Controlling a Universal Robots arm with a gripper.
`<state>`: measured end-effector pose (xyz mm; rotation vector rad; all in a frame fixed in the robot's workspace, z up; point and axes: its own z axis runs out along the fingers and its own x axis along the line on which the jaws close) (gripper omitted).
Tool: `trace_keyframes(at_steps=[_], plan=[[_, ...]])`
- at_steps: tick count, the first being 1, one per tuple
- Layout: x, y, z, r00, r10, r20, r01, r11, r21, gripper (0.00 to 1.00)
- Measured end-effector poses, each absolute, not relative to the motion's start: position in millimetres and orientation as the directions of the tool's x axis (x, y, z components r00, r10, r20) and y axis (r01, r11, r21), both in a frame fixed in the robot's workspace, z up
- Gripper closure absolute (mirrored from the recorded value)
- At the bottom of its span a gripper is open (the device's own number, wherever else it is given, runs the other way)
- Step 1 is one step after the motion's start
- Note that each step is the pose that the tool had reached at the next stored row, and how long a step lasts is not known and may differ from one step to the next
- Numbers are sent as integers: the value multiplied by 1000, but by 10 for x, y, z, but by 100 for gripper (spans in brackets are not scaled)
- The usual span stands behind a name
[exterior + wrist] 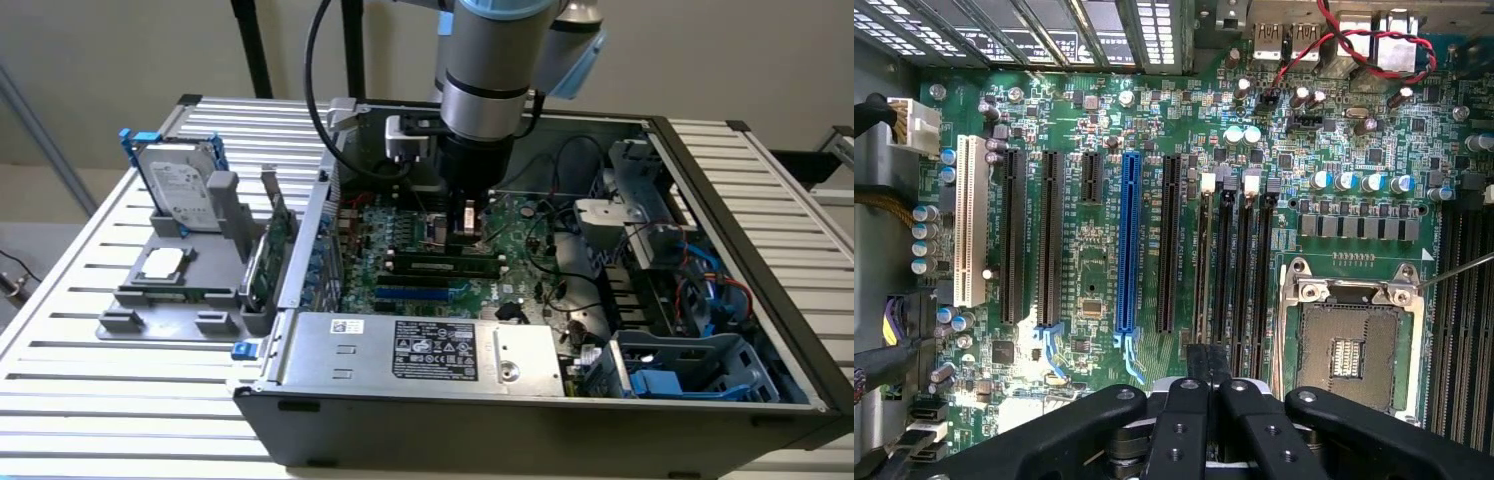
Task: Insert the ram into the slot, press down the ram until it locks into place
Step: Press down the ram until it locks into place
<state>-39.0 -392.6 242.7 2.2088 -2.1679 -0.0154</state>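
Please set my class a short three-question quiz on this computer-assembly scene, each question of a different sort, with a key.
1. True or false: the gripper hangs outside the case, above the hard drive.
2. In the wrist view, the coloured slot between the black expansion slots is: A red, B blue, C yellow.
3. Fill in: the hard drive stands on the exterior view's ____.
Key: 1 false; 2 B; 3 left.

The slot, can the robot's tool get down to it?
Probably yes. The computer case is open, the tool hangs over the slot, and nothing seems to lie between them.
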Motion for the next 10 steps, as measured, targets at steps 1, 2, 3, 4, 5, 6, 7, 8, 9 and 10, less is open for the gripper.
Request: trace_keyframes(at_steps=[1, 2, 3, 4, 5, 6, 7, 8, 9, 10], plan=[[-390, -3926, 2427, 19, -999, 26, -999, -18, 40, 89], [-390, -3926, 2427, 19, -999, 26, -999, -18, 40, 89], [-391, -3926, 2426, 19, -999, 26, -999, -18, 40, 89], [-390, -3925, 2421, 19, -999, 26, -999, -18, 40, 89], [-390, -3924, 2415, 19, -999, 26, -999, -18, 40, 89], [-390, -3922, 2406, 19, -999, 26, -999, -18, 40, 89], [-390, -3920, 2396, 19, -999, 26, -999, -18, 40, 89], [-390, -3918, 2385, 19, -999, 26, -999, -18, 40, 89], [-390, -3917, 2374, 19, -999, 26, -999, -18, 40, 89], [-391, -3914, 2362, 19, -999, 26, -999, -18, 40, 89]])
